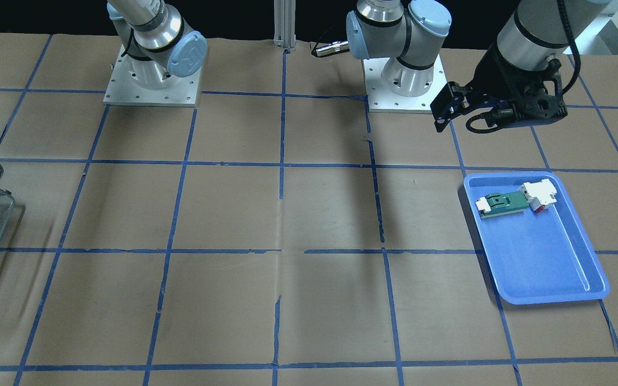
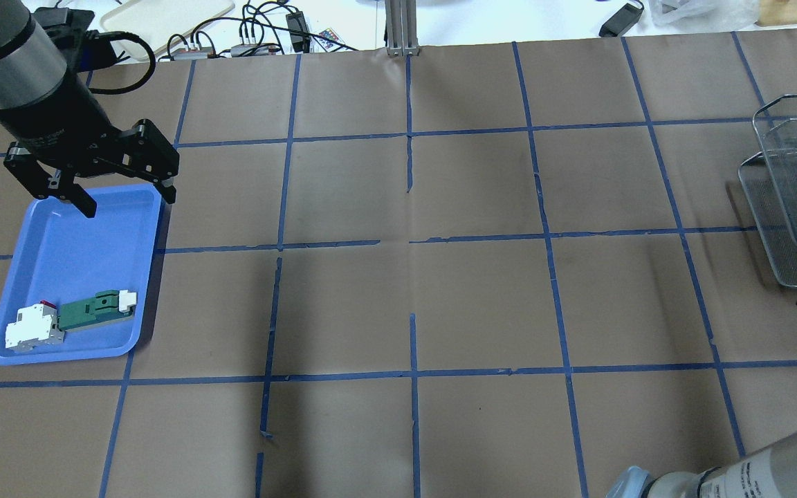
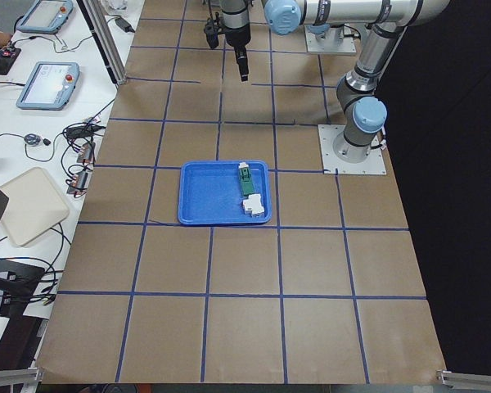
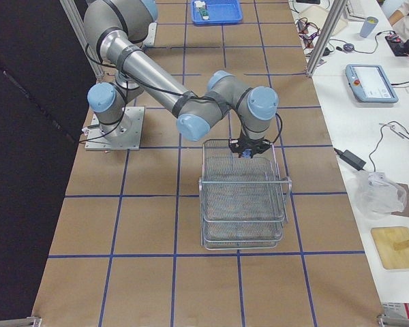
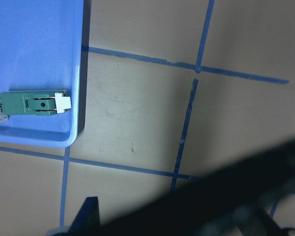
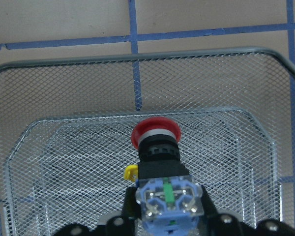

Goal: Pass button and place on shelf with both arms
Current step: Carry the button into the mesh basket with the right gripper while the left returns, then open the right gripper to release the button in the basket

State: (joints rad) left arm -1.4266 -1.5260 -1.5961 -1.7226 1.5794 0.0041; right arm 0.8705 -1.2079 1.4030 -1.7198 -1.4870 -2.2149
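The right gripper [image 6: 170, 199] is clamped on the button [image 6: 156, 135], red cap forward, holding it above the upper tier of the shelf [image 6: 212, 52] at the table's right end. The left gripper [image 2: 126, 199] hangs with jaws spread over the table beside the blue tray [image 2: 77, 238].

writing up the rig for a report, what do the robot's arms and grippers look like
Both arms are grey-silver tubes with round light-blue joint caps: left arm, right arm. Each ends in a black two-finger gripper, left gripper, right gripper. A black cable loops at the left wrist; another runs along the right arm.
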